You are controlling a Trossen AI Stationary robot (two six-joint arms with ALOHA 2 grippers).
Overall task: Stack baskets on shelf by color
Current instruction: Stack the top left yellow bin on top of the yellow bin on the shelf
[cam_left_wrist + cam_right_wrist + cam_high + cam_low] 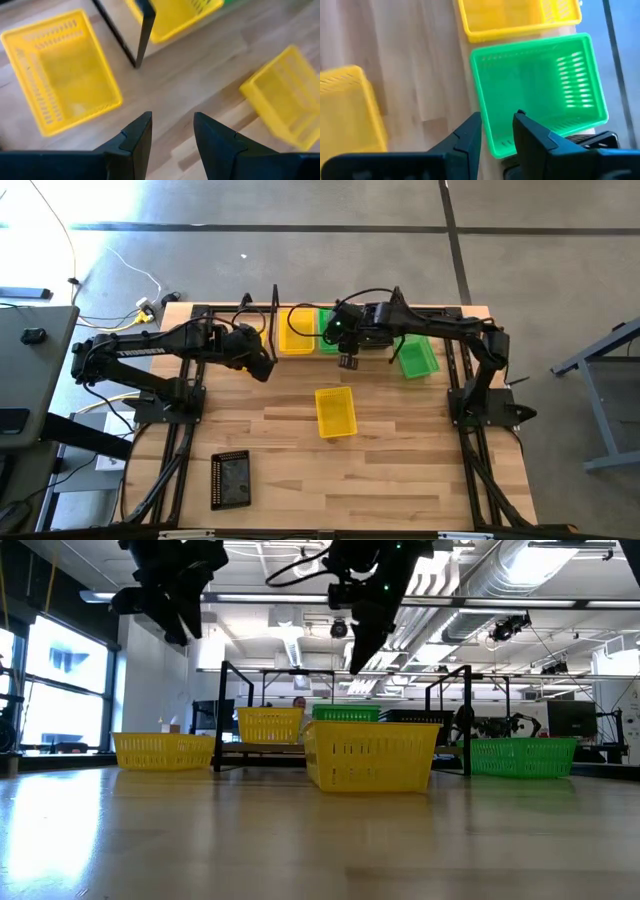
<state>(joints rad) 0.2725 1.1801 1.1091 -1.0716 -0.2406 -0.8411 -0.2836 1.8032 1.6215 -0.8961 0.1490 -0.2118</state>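
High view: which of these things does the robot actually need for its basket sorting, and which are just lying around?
Job:
shelf
shelved yellow basket
shelved green basket
middle yellow basket
left yellow basket
right green basket
black baskets

Lying about:
floor cables
grey desk

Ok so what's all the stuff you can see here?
yellow baskets: three; one on the shelf, one mid-table, one beside the shelf's left end
green baskets: two seen; one on the shelf, one toward the table's right side
black baskets: two; one near-left of the table, one on the shelf
shelf: one, light wood, black frames, far edge
table: one, wooden
left gripper: open, above the table
right gripper: open, above the shelf's green basket
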